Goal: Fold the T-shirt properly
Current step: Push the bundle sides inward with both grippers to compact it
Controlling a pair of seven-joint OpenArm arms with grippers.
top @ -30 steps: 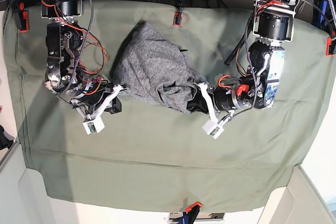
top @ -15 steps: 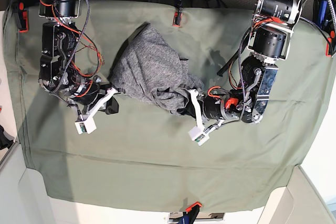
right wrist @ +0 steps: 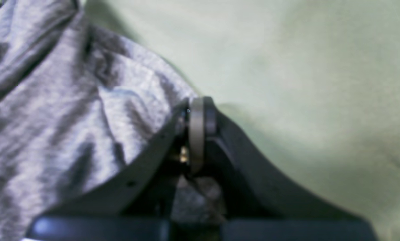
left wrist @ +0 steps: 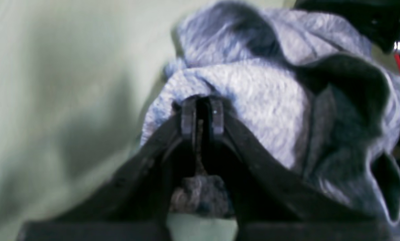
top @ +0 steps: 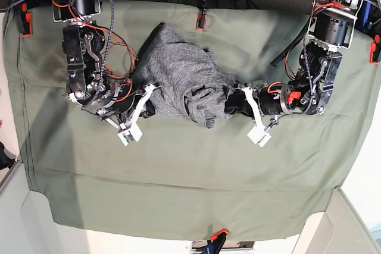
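The heather-grey T-shirt (top: 181, 75) lies bunched in a heap on the middle of the table. My left gripper (top: 231, 105) is at the heap's right edge. In the left wrist view this gripper (left wrist: 202, 115) is shut on a fold of the T-shirt (left wrist: 253, 93), with grey knit showing between its fingers. My right gripper (top: 150, 104) is at the heap's left lower edge. Seen in the right wrist view, that gripper (right wrist: 197, 113) is shut with a thin edge of the T-shirt (right wrist: 69, 110) pinched between its pads.
An olive-green cloth (top: 178, 171) covers the table, held by red clamps at the back (top: 201, 22) and front (top: 218, 234). Loose red and black cables (top: 113, 57) hang from the arm on the left. The cloth's edges fall off at both sides.
Both grippers swung left and then back right, ending farther right and at about the same height. The T-shirt came along and is bunched tighter between them.
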